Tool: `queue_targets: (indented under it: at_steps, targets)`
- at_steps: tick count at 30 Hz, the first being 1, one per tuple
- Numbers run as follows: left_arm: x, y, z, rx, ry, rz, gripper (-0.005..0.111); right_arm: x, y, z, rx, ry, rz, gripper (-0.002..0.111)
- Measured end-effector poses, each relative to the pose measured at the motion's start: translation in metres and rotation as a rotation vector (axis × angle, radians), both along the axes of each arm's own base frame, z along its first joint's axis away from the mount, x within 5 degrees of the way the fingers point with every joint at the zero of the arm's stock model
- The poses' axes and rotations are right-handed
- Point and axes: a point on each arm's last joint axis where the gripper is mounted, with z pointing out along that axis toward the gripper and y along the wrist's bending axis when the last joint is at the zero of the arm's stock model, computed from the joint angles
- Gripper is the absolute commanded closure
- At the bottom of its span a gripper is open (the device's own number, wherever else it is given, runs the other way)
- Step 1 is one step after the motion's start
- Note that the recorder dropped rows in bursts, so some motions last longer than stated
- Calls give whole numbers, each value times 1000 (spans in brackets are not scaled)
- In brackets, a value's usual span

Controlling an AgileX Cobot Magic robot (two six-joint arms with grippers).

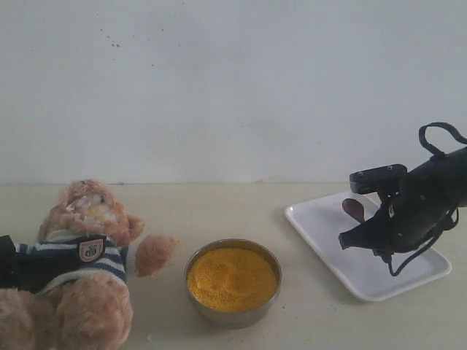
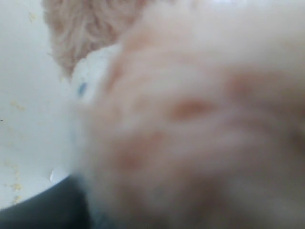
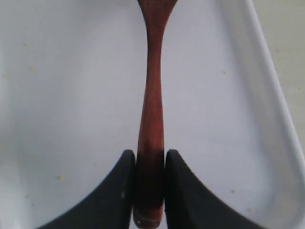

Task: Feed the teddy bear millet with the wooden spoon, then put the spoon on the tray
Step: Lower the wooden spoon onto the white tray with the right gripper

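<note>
The flat white rectangular tray (image 1: 321, 235) lies at the right, a few yellow grains scattered on it. The fluffy light-brown teddy bear (image 1: 82, 281) in its striped shirt sits at the near left. Between these 2 stands a round steel bowl (image 1: 233, 316) filled with bright yellow millet (image 1: 232, 278). The left gripper (image 1: 7, 264) is dark against the bear's body; whether it is clenched I cannot tell. The right gripper (image 3: 149, 160) is clamped on the handle of the dark reddish-brown wooden spoon (image 3: 152, 95), over the tray.
</note>
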Motion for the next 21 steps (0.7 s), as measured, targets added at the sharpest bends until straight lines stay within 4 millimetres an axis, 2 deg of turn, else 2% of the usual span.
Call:
queue_targets:
  at_steps: [21]
  targets:
    - [0, 0, 0, 0, 0, 0, 103, -9, -1, -4, 3, 111, -31, 108]
